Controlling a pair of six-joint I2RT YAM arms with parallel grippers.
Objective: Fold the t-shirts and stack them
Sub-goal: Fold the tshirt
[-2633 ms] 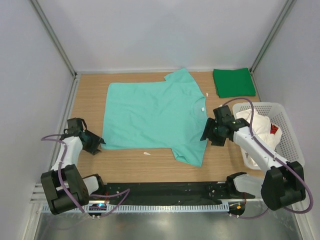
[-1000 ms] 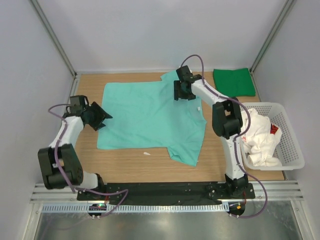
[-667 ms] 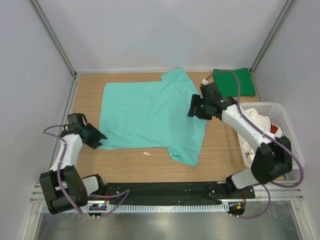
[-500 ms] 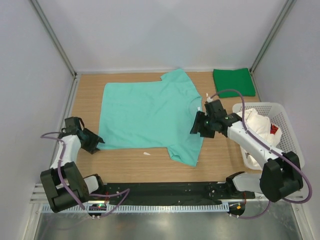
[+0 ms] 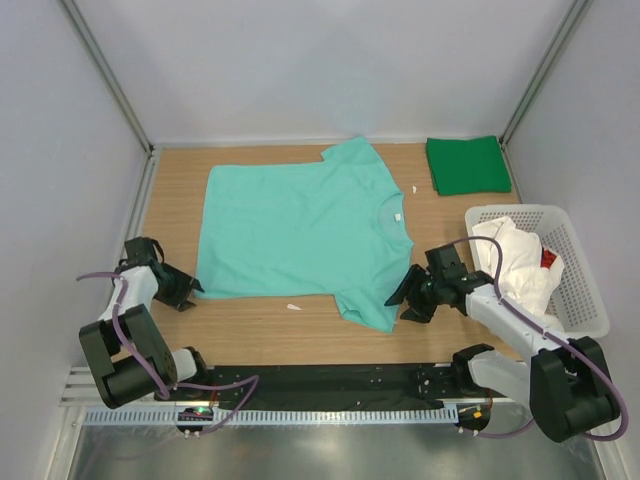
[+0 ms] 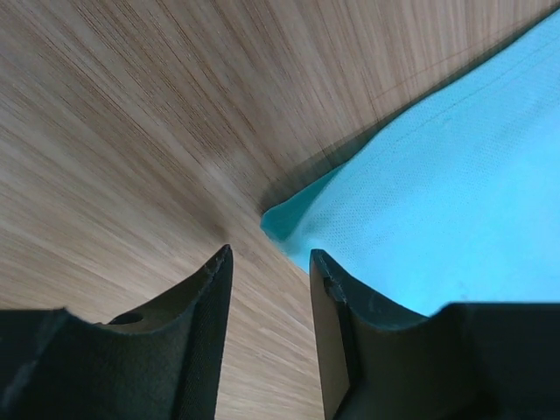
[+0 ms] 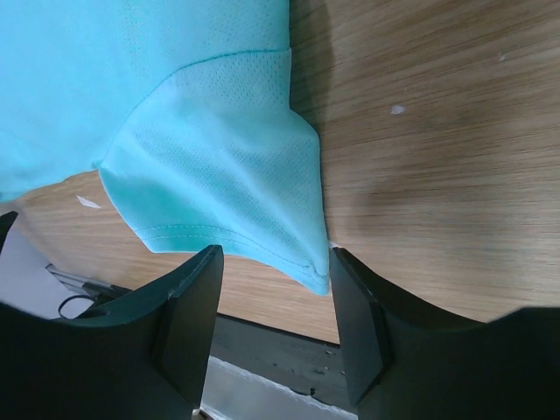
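Note:
A mint-teal t-shirt [image 5: 300,230] lies spread flat on the wooden table. A dark green t-shirt [image 5: 467,165] sits folded at the back right. A white t-shirt [image 5: 515,265] is crumpled in the basket. My left gripper [image 5: 187,291] is open, low at the teal shirt's near left corner. In the left wrist view that corner [image 6: 284,219] lies just ahead of the left gripper [image 6: 269,262], which holds nothing. My right gripper [image 5: 405,300] is open beside the near sleeve. The sleeve hem [image 7: 262,236] reaches between the right gripper's [image 7: 273,267] fingertips, unclamped.
A white lattice basket [image 5: 585,300] stands at the right edge, close behind my right arm. Small white scraps lie on the wood by the shirt's hem [image 5: 293,307] and by the collar [image 5: 414,189]. A black rail [image 5: 330,380] runs along the near edge.
My right arm has swung from the shirt's far sleeve and collar down to the near sleeve. My left gripper has dropped from the left hem to the near left corner.

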